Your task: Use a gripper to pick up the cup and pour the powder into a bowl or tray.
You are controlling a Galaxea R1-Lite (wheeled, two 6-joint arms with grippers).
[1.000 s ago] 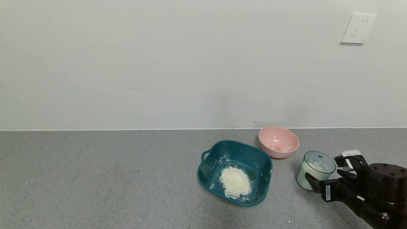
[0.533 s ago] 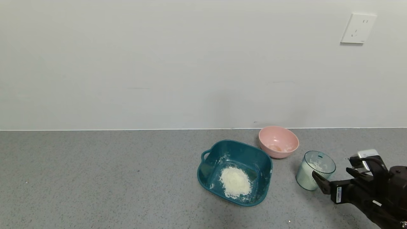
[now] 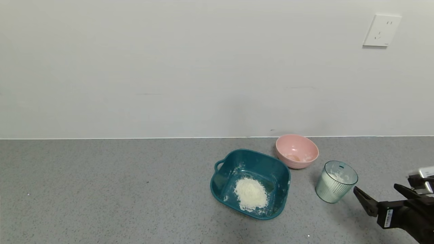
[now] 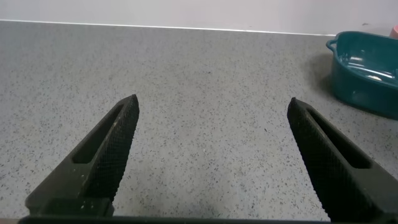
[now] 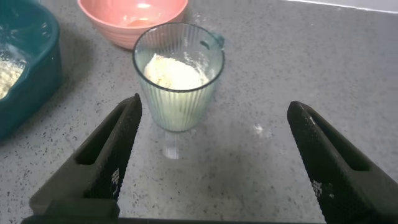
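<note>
Right tool [image 3: 381, 198], released and empty, sits at the cup's [image 3: 335, 182] four o'clock, since powder [image 3: 251, 194] already lies in the tub [image 3: 220, 183].

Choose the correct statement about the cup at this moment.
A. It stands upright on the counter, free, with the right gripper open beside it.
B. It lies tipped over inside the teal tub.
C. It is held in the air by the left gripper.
A: the cup stands upright on the counter, untouched, with the right gripper open and apart from it.

place: kitchen-like | grey speckled countertop [image 3: 101, 189]; plain wall [image 3: 169, 67]; wall socket [image 3: 381, 30]; pink bowl [image 3: 297, 150]
</note>
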